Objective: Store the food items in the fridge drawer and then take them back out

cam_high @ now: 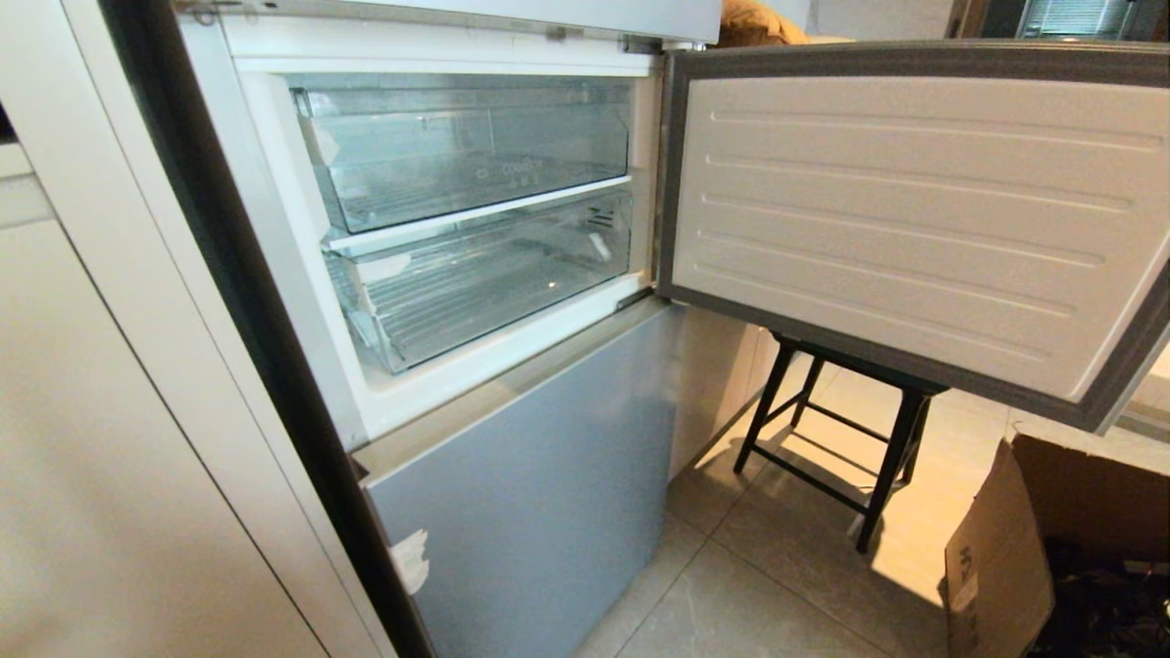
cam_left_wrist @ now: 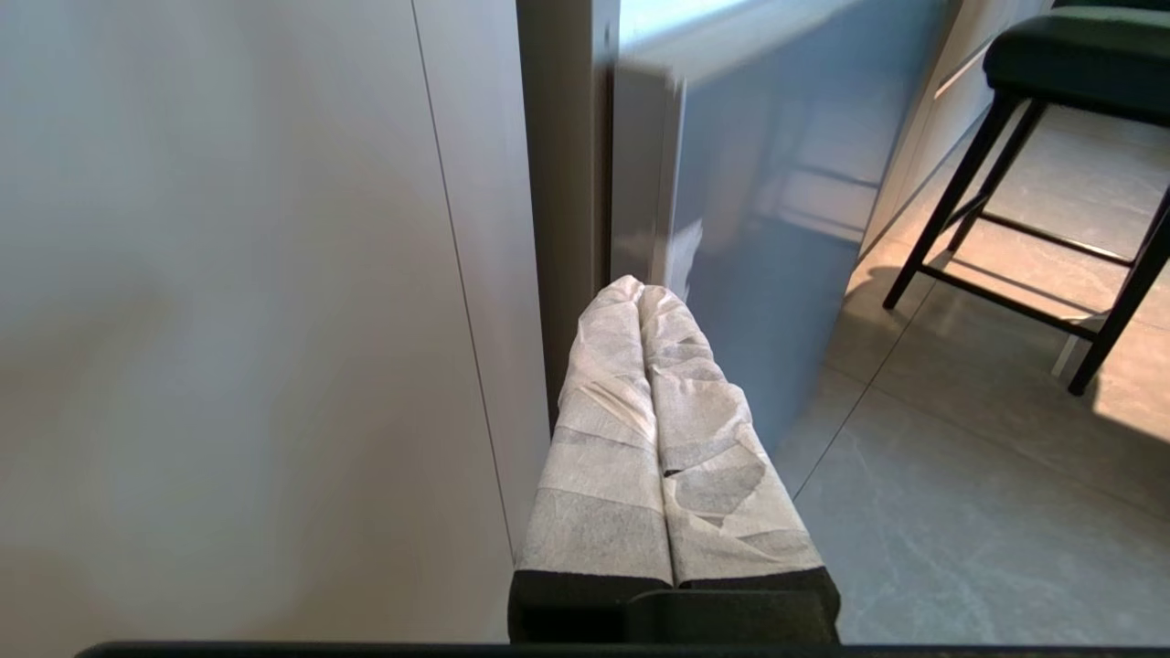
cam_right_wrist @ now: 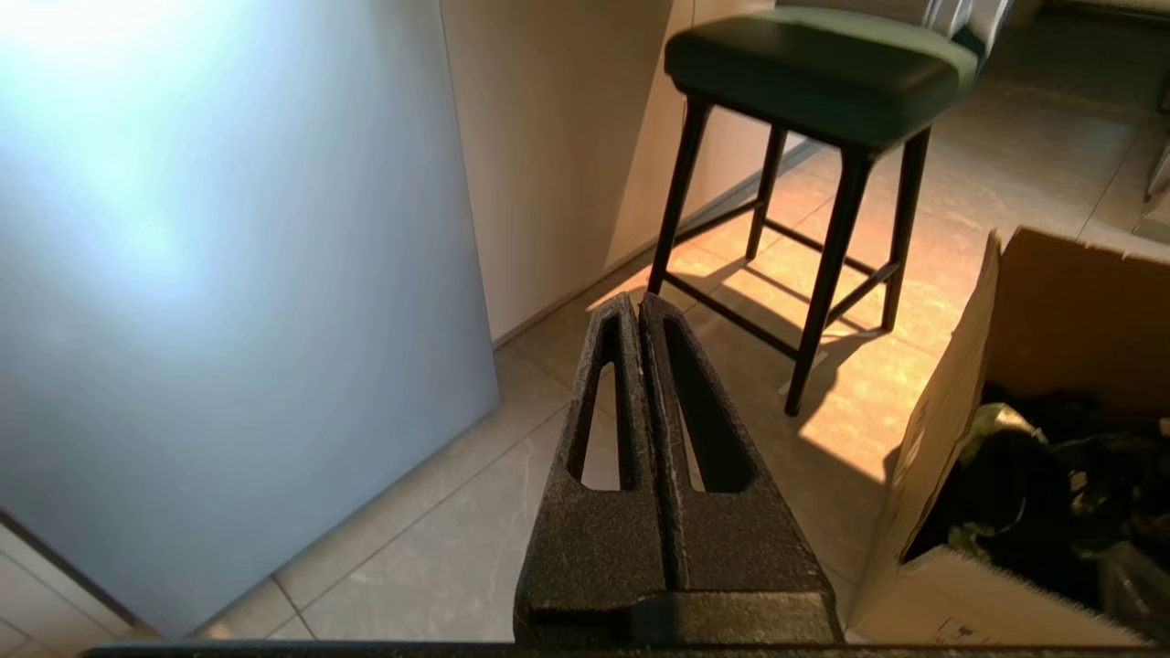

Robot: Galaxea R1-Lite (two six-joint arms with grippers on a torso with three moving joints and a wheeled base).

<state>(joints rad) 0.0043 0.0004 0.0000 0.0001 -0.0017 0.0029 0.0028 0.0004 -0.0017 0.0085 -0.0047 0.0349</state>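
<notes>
The fridge drawer [cam_high: 484,283], the lower clear one behind the open door [cam_high: 914,228], looks empty and pushed in; we see no pepper or potato anywhere. Both our left pincer [cam_left_wrist: 644,291] and right pincer [cam_right_wrist: 637,300] hang pressed together, holding nothing, so we judge everything remains undone.

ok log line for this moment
fridge door open | drawers empty, shut | left gripper shut, idle | right gripper shut, idle
</notes>
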